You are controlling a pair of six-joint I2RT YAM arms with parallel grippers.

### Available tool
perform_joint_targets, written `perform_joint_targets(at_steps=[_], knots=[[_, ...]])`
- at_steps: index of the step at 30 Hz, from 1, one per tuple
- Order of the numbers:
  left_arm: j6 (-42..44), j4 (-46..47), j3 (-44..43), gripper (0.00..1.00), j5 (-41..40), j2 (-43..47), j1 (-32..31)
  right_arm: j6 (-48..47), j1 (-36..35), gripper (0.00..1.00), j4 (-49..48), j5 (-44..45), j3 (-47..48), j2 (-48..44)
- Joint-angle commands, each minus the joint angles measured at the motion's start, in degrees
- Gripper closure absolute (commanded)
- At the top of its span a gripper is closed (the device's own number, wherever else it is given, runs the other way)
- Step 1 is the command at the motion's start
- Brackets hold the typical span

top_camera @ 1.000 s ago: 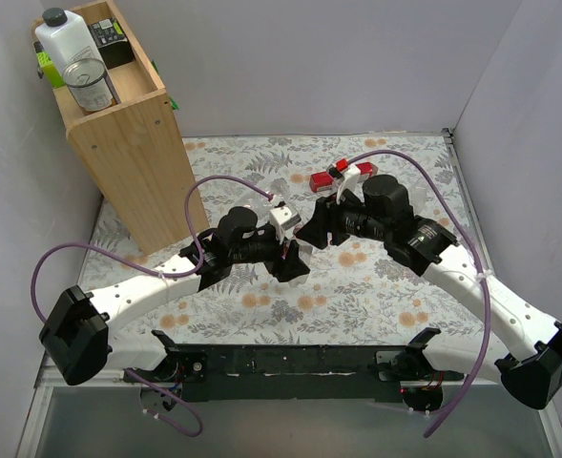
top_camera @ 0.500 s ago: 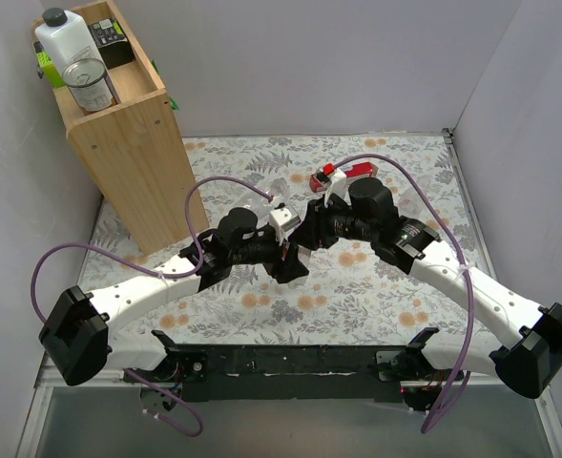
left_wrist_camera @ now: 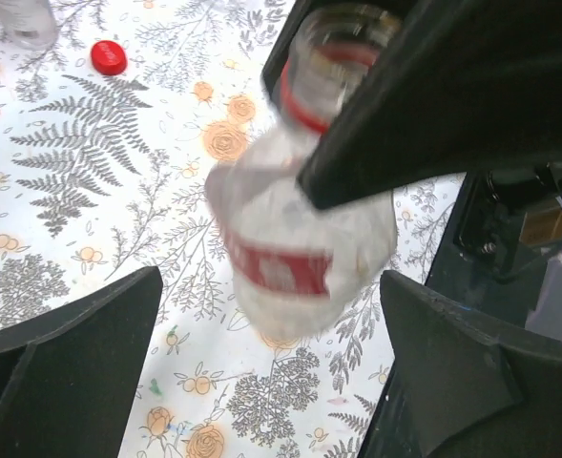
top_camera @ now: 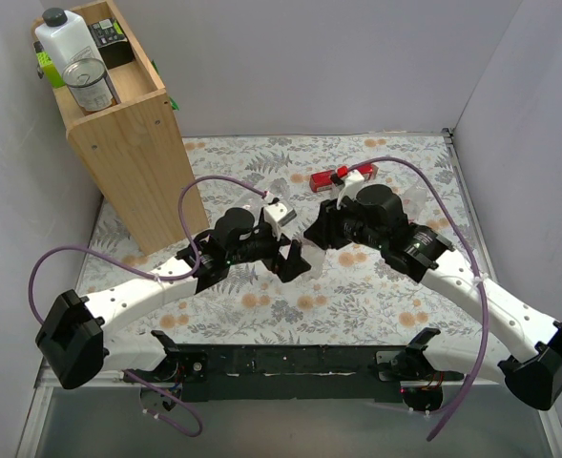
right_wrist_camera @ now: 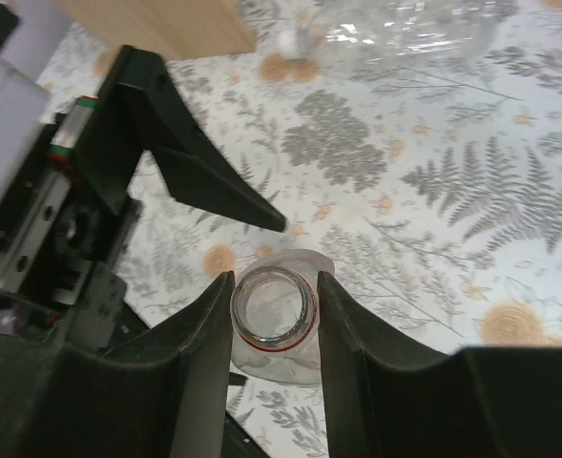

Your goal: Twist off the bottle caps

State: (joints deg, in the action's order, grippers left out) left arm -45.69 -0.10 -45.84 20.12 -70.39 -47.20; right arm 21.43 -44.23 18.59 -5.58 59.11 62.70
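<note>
A clear bottle (left_wrist_camera: 300, 219) with a red label hangs tilted above the floral table, held by its neck. Its mouth (right_wrist_camera: 273, 307) is uncapped, with a red ring under the rim. My right gripper (right_wrist_camera: 274, 286) is shut on that neck, seen from above as (top_camera: 311, 232). Wide open, my left gripper (left_wrist_camera: 271, 286) has one finger on each side of the bottle's lower body and touches nothing; from above it shows as (top_camera: 292, 262). One red bottle cap (left_wrist_camera: 109, 57) lies loose on the table beyond.
A second clear bottle (right_wrist_camera: 405, 33) lies on the table farther back. A long red box (top_camera: 326, 179) sits behind the grippers. At the back left stands a wooden shelf (top_camera: 133, 143) with a white jug and a can on it. Grey walls enclose the table.
My right gripper closed on the bottle's neck. My left gripper then sprang open and let go of the bottle's body, and the bottle now hangs from the right gripper alone.
</note>
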Motion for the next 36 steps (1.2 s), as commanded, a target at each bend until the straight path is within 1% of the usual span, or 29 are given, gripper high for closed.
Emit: perform_joint_targets(at_steps=[1,2,4,5,7,8,9,12,13,19,24,29,36], knots=[[-0.8,1.41,0.49,0.02,-5.18,2.71,0.0,-2.18,0.28,0.99,4.34,16.46,0.39,-3.62],[-0.98,1.68,0.75,0.02,-5.53,3.06,0.09,-2.7,0.37,0.99,4.79,21.53,0.13,-4.33],[-1.59,2.29,1.37,0.02,-6.84,3.77,0.62,-3.15,0.37,0.99,3.57,26.22,-1.18,-6.61],[-2.46,2.3,1.29,0.02,-6.93,4.2,1.58,-3.41,0.37,0.99,1.04,29.89,-3.19,-7.49],[-3.7,2.3,1.11,0.02,-7.02,4.12,3.25,-4.64,0.37,0.99,-3.01,32.64,-6.45,-10.29],[-4.83,2.3,0.93,0.02,-7.02,3.86,4.82,-5.43,0.37,0.99,-5.82,34.13,-10.29,-11.01],[-5.28,2.3,0.76,0.02,-7.2,3.68,5.53,-7.17,0.37,0.99,-10.54,34.67,-11.99,-11.71],[-5.81,1.94,0.58,0.02,-7.55,3.51,6.94,-10.44,0.37,0.99,-17.78,35.64,-17.87,-12.69],[-5.81,1.86,0.58,0.02,-7.72,3.51,7.03,-11.84,0.37,0.99,-22.32,35.82,-19.2,-12.51],[-5.46,1.33,0.32,0.02,-8.96,2.98,7.12,-15.1,0.37,0.99,-32.9,38.36,-25.09,-10.41],[-5.37,1.07,0.05,0.02,-9.39,2.54,7.21,-15.02,0.46,0.99,-37.39,42.32,-27.73,-8.56],[-5.11,0.71,-0.21,0.02,-9.22,2.28,7.21,-13.44,1.07,0.99,-41.26,41.71,-30.45,-6.45],[-4.85,0.45,-0.56,0.02,-9.4,1.92,7.21,-12.11,1.86,0.99,-44.16,40.92,-31.25,-3.29]])
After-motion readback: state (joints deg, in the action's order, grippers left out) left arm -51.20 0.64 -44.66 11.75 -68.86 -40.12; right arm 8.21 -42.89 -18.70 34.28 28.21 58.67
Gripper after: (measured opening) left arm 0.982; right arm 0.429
